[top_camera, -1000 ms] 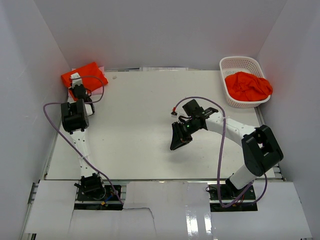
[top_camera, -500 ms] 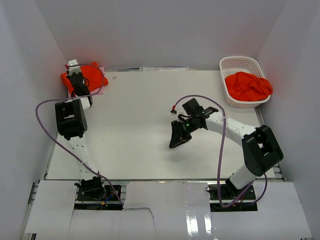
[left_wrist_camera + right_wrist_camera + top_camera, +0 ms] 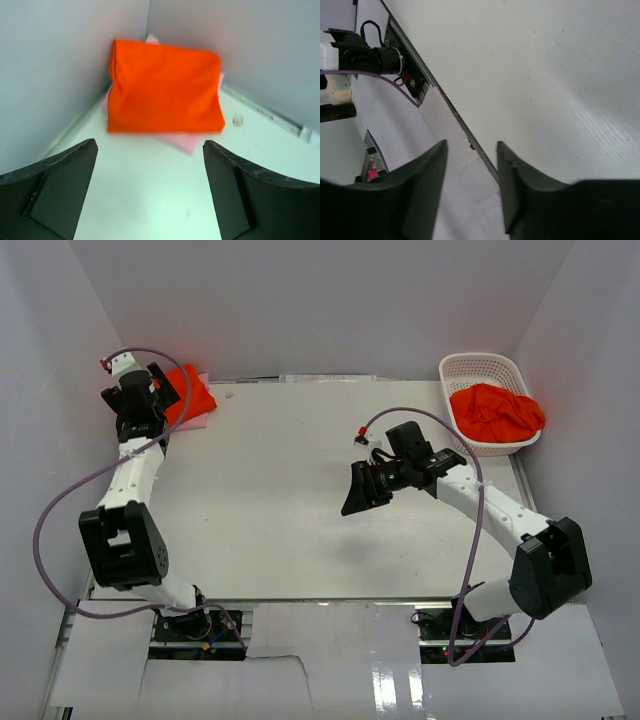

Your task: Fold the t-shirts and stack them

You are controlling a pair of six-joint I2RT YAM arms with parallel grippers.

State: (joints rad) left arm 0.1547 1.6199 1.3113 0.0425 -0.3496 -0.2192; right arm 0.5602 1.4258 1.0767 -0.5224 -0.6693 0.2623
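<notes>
Overhead: one folded orange-red t-shirt (image 3: 192, 390) lies far left; one basket (image 3: 480, 362) holds a crumpled orange-red heap (image 3: 497, 412), perhaps several shirts. Left wrist: left gripper (image 3: 150, 150) gapes before the fold, atop one pink t-shirt (image 3: 182, 142). Right wrist: right gripper (image 3: 471, 147) stands parted.

Matt, soft cloth t-shirts (image 3: 165, 87); glossy white plastic lattice basket (image 3: 482, 367).

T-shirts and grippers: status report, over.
Left gripper open, empty. Right gripper open, empty, over table. Folded orange shirt on pink shirt, far-left corner; crumpled orange shirts in basket. Nothing blocking.
</notes>
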